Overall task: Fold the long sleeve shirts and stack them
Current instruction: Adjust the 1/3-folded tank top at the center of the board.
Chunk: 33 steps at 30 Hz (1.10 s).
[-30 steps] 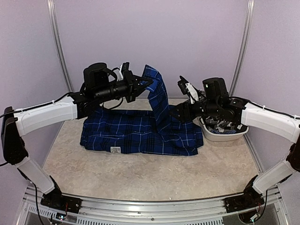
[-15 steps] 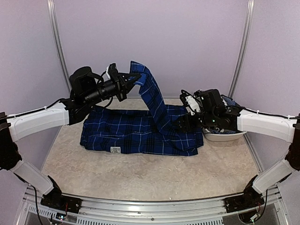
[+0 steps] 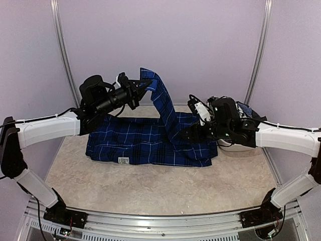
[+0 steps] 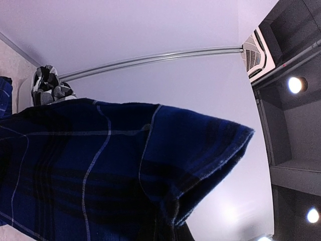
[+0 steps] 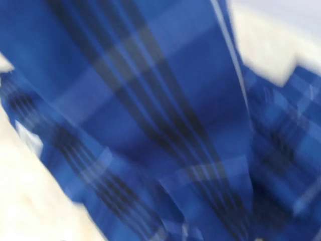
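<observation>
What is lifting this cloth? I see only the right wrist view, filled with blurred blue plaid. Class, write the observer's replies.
Observer: The left jaws are shut on one sleeve of the royal blue plaid cloth shirt, holding it raised.
Operator: Where is the rest?
Observer: Its body lies spread on the speckled beige table.
Operator: Any other shirt?
Observer: A black-and-white checked cloth shirt sits bunched in a white plastic basin on the right.

Right wrist view: motion-blurred, blue shirt [image 5: 150,100] fills it, cut by every edge. Right pincer [image 3: 184,134] tips above its cloth; jaws wide open. Checked shirt [image 4: 49,85] mostly hidden behind blue fabric. Hem label [image 3: 123,160] too small to read.
</observation>
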### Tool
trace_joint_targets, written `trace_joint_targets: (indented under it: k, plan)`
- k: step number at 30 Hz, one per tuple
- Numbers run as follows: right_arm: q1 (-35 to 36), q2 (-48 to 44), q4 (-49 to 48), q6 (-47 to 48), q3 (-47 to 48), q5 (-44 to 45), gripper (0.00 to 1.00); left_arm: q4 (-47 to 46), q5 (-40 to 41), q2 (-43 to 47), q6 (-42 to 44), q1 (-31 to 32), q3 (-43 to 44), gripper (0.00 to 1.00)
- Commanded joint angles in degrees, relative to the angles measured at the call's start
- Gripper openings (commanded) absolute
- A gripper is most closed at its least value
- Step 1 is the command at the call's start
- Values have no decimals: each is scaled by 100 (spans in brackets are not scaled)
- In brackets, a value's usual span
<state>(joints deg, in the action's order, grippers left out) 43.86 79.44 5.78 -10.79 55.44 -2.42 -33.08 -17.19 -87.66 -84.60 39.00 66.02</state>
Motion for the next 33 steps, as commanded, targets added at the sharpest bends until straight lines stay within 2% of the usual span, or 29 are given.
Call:
trace_joint_targets:
  k: [1, 4, 11, 20, 27, 33]
  plan:
    - [431, -63, -569, 412, 563, 586, 77, -450, 195, -104, -328, 117, -126, 7]
    - [720, 107, -569, 673, 930, 1034, 79, -550, 181, -190, -493, 176, -180, 9]
    - [1053, 518, -567, 960, 1590, 1462, 80, -661, 203, -361, -655, 244, -242, 9]
    - [1488, 973, -1116, 982, 1291, 2326, 82, -848, 260, -452, -862, 256, -156, 6]
    - [1573, 1578, -1221, 915, 1544, 3960, 82, -924, 243, -424, -963, 283, -219, 4]
    - [1396, 2090, -997, 790, 1874, 4826, 82, -989, 289, -211, -990, 181, -443, 1]
